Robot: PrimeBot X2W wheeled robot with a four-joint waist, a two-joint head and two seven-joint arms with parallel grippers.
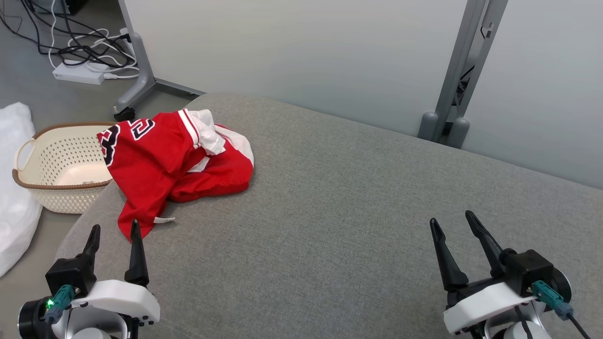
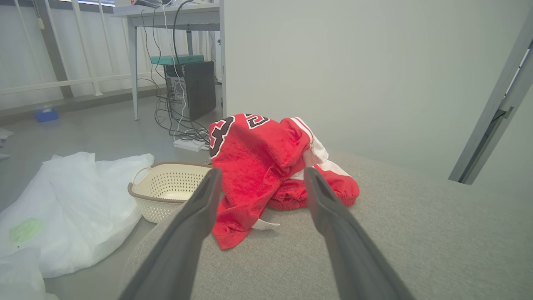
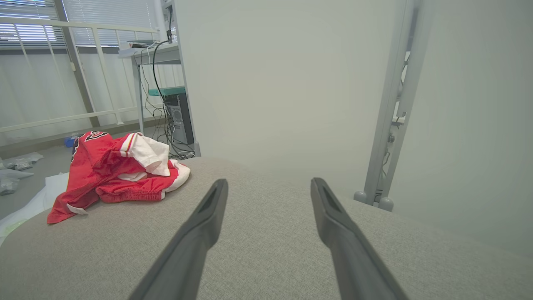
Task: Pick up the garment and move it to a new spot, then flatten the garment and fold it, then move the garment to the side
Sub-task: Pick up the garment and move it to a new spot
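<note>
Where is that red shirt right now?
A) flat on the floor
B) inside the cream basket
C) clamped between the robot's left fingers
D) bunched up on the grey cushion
D: the red garment lies crumpled on the grey cushion, with the basket beside it on the floor.

The grey surface [image 1: 353, 212] lies bare across its middle and right, open ground ahead of the right gripper [image 1: 451, 217], whose fingers stand spread. The crumpled red and white garment [image 1: 165, 160] heaps up at the surface's far left corner. Its lowest tip is just beside the left gripper [image 1: 115, 225], whose fingers are also apart. Off the left edge a cream basket [image 1: 61, 200] sits on the floor near the garment's left side, with a white plastic bag [image 1: 14, 197] beyond it. A pale partition [image 1: 292, 52] and a grey post [image 1: 454, 70] close off the far side.
</note>
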